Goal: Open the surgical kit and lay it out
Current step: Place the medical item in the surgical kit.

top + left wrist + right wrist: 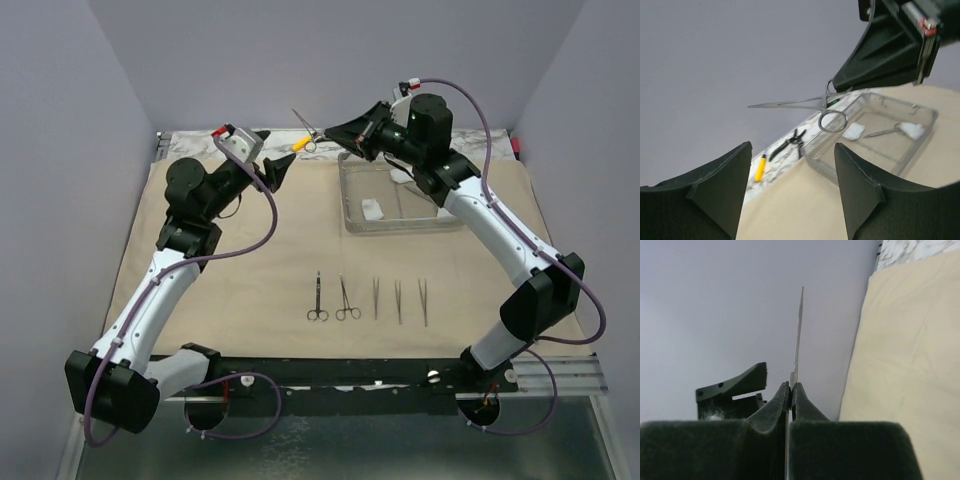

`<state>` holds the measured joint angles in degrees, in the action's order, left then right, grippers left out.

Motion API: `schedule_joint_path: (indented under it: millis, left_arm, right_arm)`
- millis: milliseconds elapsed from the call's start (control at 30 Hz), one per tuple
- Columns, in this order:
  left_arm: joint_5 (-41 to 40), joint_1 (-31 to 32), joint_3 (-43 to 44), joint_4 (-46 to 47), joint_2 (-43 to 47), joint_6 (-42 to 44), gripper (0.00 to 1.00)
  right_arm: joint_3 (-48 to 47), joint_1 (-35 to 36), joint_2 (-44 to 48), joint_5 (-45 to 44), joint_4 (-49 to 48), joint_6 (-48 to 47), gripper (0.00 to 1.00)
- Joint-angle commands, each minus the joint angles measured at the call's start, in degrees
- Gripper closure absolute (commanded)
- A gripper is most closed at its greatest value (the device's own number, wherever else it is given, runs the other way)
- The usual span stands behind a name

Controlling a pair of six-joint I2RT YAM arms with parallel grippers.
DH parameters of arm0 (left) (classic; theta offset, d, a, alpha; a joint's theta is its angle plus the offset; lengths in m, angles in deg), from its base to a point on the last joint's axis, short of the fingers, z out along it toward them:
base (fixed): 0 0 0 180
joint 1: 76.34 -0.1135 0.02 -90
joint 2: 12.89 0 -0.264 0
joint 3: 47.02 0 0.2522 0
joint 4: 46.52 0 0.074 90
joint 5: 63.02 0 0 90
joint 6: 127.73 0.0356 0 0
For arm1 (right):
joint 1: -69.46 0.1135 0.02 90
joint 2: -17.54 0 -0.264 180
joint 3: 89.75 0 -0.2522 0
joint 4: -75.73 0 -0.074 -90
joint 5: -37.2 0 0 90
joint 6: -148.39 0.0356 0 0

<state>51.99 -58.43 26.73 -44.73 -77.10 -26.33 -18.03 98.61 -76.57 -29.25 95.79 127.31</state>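
Soft even light — faint shadows.

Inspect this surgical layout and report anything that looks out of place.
One clamp hangs in mid-air, pinched in the right end effector. A yellow pen and black pliers lie off the cloth at the back edge; neither looks surgical.

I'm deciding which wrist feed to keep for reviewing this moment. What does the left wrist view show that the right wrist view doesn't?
Left wrist only: the rings of the ring-handled clamp, the clear tray holding two white gauze pieces and a thin steel instrument, the black-handled pliers, the yellow pen. Right wrist only: the closed seam where its fingers pinch the steel, seen from behind. Both: that clamp held in the air, the right end effector gripping it, the open left end effector, the beige cloth.
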Motion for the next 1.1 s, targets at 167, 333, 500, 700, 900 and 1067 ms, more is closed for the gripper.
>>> schedule_joint_path:
  millis: [167,333,500,700,900,1067]
  left_arm:
    - [-16.4,0.9,-2.1,-0.2,2.9,-43.1,0.41]
    - [-20.7,0.9,0.1,-13.4,-0.8,-57.3,0.43]
    - [-12.6,0.9,-1.5,-12.3,-5.5,-66.9,0.43]
    - [-2.9,0.9,-0.5,-5.3,-12.6,-72.0,0.4]
    - [-1.3,1.3,0.3,-3.1,-17.7,-73.1,0.44]
    - [1.7,1.8,1.2,-2.3,-20.7,-73.0,0.6]
  right_arm:
    - [16.9,0.0,10.8,-9.1,-11.1,-24.0,0.99]
    - [26.5,0.2,14.1,-4.9,-19.8,-31.8,0.99]
    - [31.0,1.5,14.6,-1.6,-23.1,-38.8,0.99]
    - [34.0,1.9,15.0,-0.1,-23.2,-42.2,0.99]
    - [34.3,3.0,13.2,1.9,-23.2,-43.1,0.99]
    - [34.9,3.0,12.8,1.5,-22.1,-44.0,0.99]
